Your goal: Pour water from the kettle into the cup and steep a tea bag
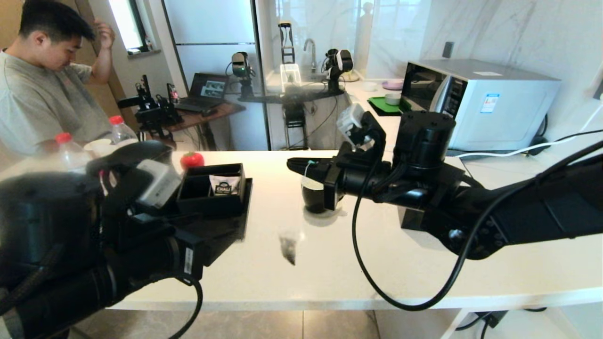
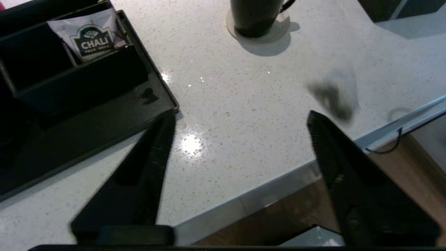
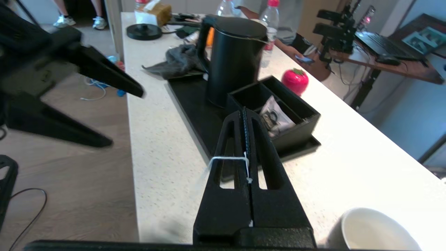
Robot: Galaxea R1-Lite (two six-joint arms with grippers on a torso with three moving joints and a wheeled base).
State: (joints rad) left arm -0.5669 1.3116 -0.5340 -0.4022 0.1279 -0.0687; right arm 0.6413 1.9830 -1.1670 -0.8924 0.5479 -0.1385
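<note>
We have our right gripper (image 1: pixel 294 165) stretched over the counter, its tip just left of and above the cup (image 1: pixel 313 197), fingers pressed tight on the white string (image 3: pixel 228 159) of the tea bag (image 1: pixel 288 248). The pouch dangles in the air nearer to us than the cup, blurred as if swinging, so we judge it is held by the string alone to keep it free for lowering into the mug. The cup stands near the middle of the countertop (image 1: pixel 386 263), its white inside empty as far as the right wrist view shows. Our left gripper (image 2: pixel 240 118) hovers over the near left part of the counter with its fingers spread wide and holding nothing. The kettle (image 3: pixel 235 64) stands upright on the black tray (image 3: pixel 195 104) at the left, untouched, so pouring is not yet done by our reckoning. Beside the kettle on that tray sits a black organiser box (image 1: pixel 214 188) with a CHALI sachet (image 1: pixel 224 185) in it, and a red strawberry-shaped object (image 1: pixel 192 159) lies just beyond. A microwave (image 1: pixel 476 101) sits far right, well clear. The box is close to any left-hand reach for the kettle handle, and our right arm crosses over the cup
</note>
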